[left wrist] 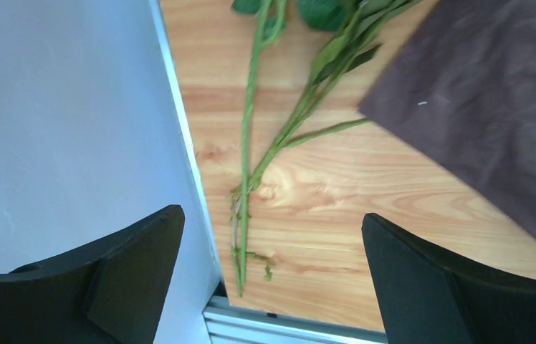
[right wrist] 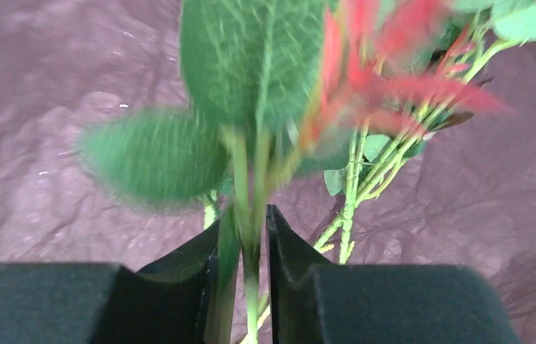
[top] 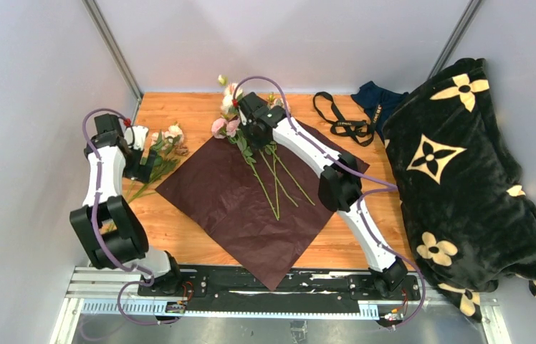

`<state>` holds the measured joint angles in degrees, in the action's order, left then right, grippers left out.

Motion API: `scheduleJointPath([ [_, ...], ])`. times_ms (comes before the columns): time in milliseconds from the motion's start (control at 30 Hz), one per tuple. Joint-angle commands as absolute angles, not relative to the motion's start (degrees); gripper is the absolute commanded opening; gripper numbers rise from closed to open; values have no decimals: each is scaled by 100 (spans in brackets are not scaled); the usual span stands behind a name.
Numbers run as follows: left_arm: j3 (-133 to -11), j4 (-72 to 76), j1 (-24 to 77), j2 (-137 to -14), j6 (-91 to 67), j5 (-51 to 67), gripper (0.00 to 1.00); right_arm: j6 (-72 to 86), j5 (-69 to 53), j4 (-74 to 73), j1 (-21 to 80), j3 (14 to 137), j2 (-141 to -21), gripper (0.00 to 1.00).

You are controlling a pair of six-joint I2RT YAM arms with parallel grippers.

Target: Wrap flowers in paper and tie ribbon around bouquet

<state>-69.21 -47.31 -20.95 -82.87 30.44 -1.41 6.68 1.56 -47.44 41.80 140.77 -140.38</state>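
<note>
now adding a stem to the flowers [top: 269,179] on the paper [top: 229,208]
pinching one green stem [right wrist: 251,287] in the right gripper [right wrist: 247,222], over the sheet, probably to lay it beside those lying there, heads toward the far corner for rolling. holding the left gripper [left wrist: 271,218] spread wide and empty above loose stems [left wrist: 247,143] on the bare table [left wrist: 337,215] by the sheet's left corner. ribbon [top: 340,123] not needed yet, well apart at the far edge.
</note>
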Motion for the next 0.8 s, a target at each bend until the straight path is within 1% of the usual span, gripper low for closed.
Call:
scheduleJointPath([
  [0, -6773, -4339, -2490, -8762, 3462, -567, 100, 687, 552, -4773, 3976, 14130, -14036, 37],
  [67, -6713, -4217, -2558, -9040, 3536, -676, 100, 750, 664, -4822, 3924, 14099, -14017, 51],
  [100, -6666, -4145, -2573, -9185, 3560, -743, 100, 758, 738, -4853, 3906, 14026, -13943, 67],
  [133, -6641, -4056, -2582, -9279, 3600, -812, 100, 745, 781, -4854, 3893, 13902, -13824, 79],
  [167, -6609, -3970, -2584, -9375, 3645, -888, 100, 706, 791, -4857, 3890, 13733, -13689, 84],
  [200, -6574, -3897, -2592, -9461, 3699, -955, 100, 673, 769, -4854, 3892, 13490, -13503, 88],
  [267, -6496, -3777, -2605, -9618, 3865, -1014, 100, 529, 571, -4733, 3872, 12756, -13106, 90],
  [333, -6426, -3667, -2633, -9751, 3982, -1047, 100, 487, -15, -4502, 3737, 11761, -12737, 91],
  [400, -6389, -3622, -2659, -9881, 3996, -1081, 100, 671, -612, -4350, 3534, 11227, -12671, 91],
  [467, -6373, -3571, -2680, -10009, 3965, -1118, 100, 810, -805, -4416, 3436, 11070, -12738, 90],
  [533, -6352, -3514, -2691, -10098, 3919, -1148, 99, 939, -729, -4479, 3492, 10947, -12770, 85],
  [567, -6343, -3491, -2692, -10137, 3912, -1171, 99, 956, -760, -4423, 3532, 10843, -12763, 79],
  [600, -6325, -3462, -2697, -10161, 3902, -1196, 99, 972, -749, -4380, 3568, 10743, -12762, 70],
  [633, -6296, -3430, -2699, -10177, 3912, -1222, 99, 977, -699, -4331, 3602, 10638, -12762, 57],
  [667, -6256, -3353, -2718, -10171, 3911, -1241, 99, 990, -631, -4292, 3629, 10541, -12757, 45],
  [700, -6224, -3328, -2730, -10169, 3909, -1247, 99, 1013, -577, -4263, 3632, 10432, -12749, 39],
  [767, -6199, -3330, -2749, -10169, 3911, -1185, 99, 1019, -667, -4180, 3639, 10249, -12724, 37],
])
